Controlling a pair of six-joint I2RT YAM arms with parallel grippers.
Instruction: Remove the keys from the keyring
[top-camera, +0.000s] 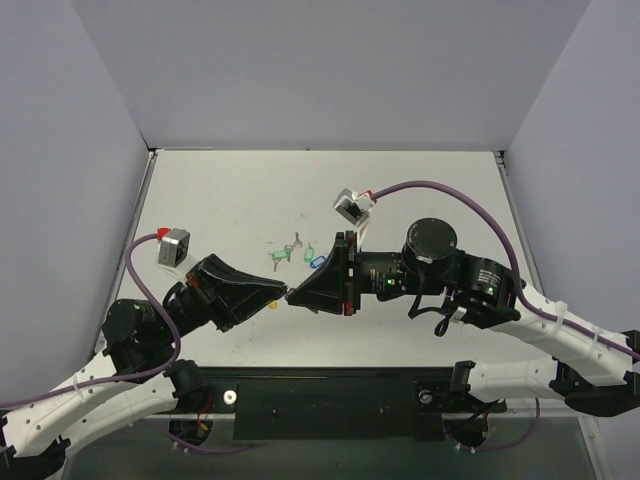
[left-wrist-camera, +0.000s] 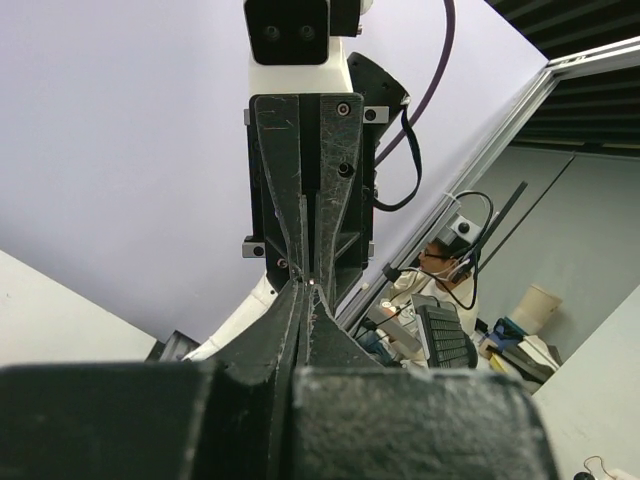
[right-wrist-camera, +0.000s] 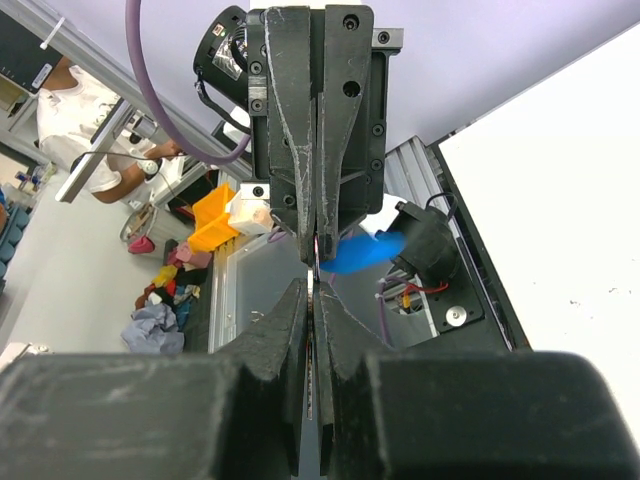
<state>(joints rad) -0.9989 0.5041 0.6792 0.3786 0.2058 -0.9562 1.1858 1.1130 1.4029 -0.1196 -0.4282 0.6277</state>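
My two grippers meet tip to tip above the table's front middle. The left gripper (top-camera: 283, 294) (left-wrist-camera: 306, 288) is shut, its fingers pressed together. The right gripper (top-camera: 293, 295) (right-wrist-camera: 315, 288) is shut too, with a thin flat silver key (right-wrist-camera: 316, 270) edge-on between its pads. In the right wrist view a deep-blue tag (right-wrist-camera: 365, 250) hangs beside the left gripper's tips, where the keyring is pinched; the ring itself is too small to see. A small glint of metal (left-wrist-camera: 313, 281) shows between the tips in the left wrist view. A yellow speck (top-camera: 271, 305) shows under the left fingers.
On the white table (top-camera: 220, 200) behind the grippers lie green-tagged keys (top-camera: 282, 256) (top-camera: 308, 253) and a lighter blue tag (top-camera: 318, 262). Grey walls stand at left, back and right. A dark panel (top-camera: 330, 400) runs along the near edge between the arm bases.
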